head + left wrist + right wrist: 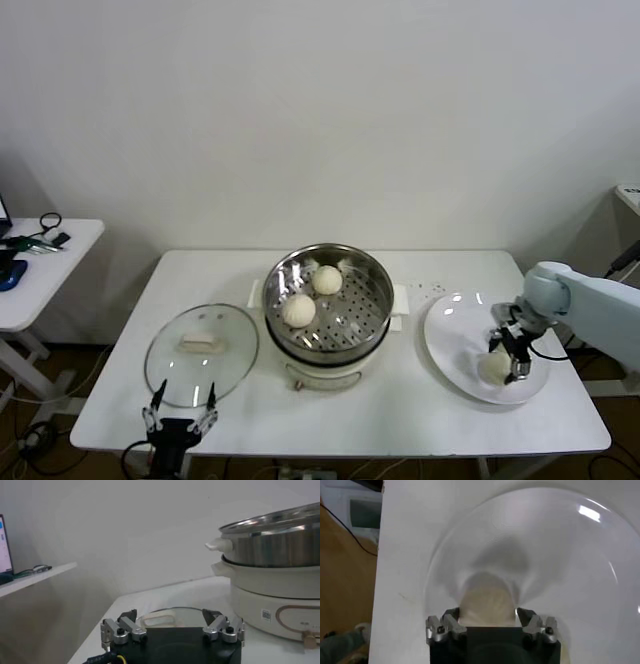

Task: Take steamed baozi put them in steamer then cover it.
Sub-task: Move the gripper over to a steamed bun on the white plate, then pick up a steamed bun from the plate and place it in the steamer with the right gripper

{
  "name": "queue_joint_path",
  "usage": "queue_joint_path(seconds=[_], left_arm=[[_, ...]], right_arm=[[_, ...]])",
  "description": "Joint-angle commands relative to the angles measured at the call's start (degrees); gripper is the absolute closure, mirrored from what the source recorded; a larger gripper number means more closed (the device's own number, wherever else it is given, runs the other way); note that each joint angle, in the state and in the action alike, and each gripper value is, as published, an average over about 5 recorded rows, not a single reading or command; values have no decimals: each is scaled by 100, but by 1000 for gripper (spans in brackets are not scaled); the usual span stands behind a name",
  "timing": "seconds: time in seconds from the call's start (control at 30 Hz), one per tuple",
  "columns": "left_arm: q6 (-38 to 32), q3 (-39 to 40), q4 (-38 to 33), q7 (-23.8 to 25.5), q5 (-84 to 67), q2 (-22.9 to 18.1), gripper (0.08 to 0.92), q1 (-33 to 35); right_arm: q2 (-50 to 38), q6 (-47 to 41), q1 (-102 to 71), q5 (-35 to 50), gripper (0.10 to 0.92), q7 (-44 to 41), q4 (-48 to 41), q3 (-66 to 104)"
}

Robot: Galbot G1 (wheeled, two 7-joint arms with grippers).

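The steamer [372, 268] stands at the table's middle on its cream-white pot base, uncovered, with two baozi [327, 279] [298, 310] inside. A third baozi [493, 368] lies on the white plate [450, 330] at the right. My right gripper [508, 358] is down over it, open, one finger on each side of the bun [487, 602]. The cover [201, 353] lies flat on the table left of the steamer. My left gripper [181, 416] is open and empty at the table's front edge, just in front of the cover [160, 616]. A fourth baozi shows in part on the plate, mostly hidden by my right gripper.
A side table [40, 270] with cables stands at the far left. The steamer's pot base [280, 605] rises beside the left gripper. The plate sits close to the table's right edge.
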Motion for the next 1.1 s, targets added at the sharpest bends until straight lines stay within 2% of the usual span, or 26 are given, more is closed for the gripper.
queue_joint_path(seconds=[0.03,0.33,0.6,0.83,1.1], left_arm=[[8,0,-3,1,-1,7,177,-7],[5,-24,-19,13,-25,13,177,24],[-14,-35,-38,15,-24,21,177,64],[-40,-50,-70,14,-19,26,177,136],[-15,-59,-162,18,-5,59,177,185]], right_arm=[[74,21,-7,-37,307,-62,-80,-28],[45,142,244,18,338,-32,-6,-183],[250,615,1453,288,338,-69,434,-904],[895,1404,2930,429,338,-168,751,-1596],[1988,2509,3937,490,331,-208,303,-1908]])
